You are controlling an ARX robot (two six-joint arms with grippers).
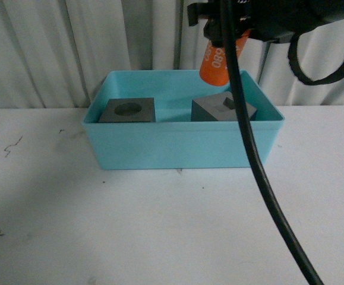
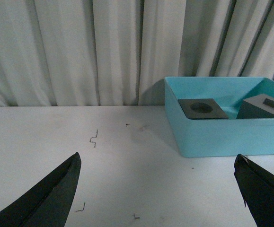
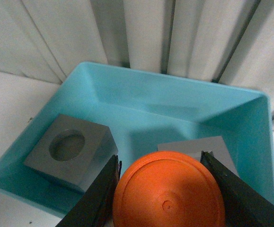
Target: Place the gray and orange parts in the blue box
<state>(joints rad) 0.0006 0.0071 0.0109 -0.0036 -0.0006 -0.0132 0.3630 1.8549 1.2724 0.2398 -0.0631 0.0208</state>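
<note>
The light-blue box [image 1: 177,145] stands on the white table at mid-depth. Two gray cubes lie inside it: one with a round recess [image 1: 128,110] on the left, one with a square recess [image 1: 222,108] on the right. My right gripper [image 1: 226,37] hangs above the box's right half, shut on the orange cylinder [image 1: 218,62], which hangs over the square-recess cube. In the right wrist view the cylinder's round end [image 3: 169,191] fills the space between the fingers, over the box [image 3: 174,104]. My left gripper [image 2: 158,163] is open over bare table, left of the box [image 2: 222,137].
White curtains [image 1: 70,41] close off the back. A black cable [image 1: 255,166] from the right arm crosses in front of the box's right part. Small dark marks [image 1: 11,145] dot the table on the left.
</note>
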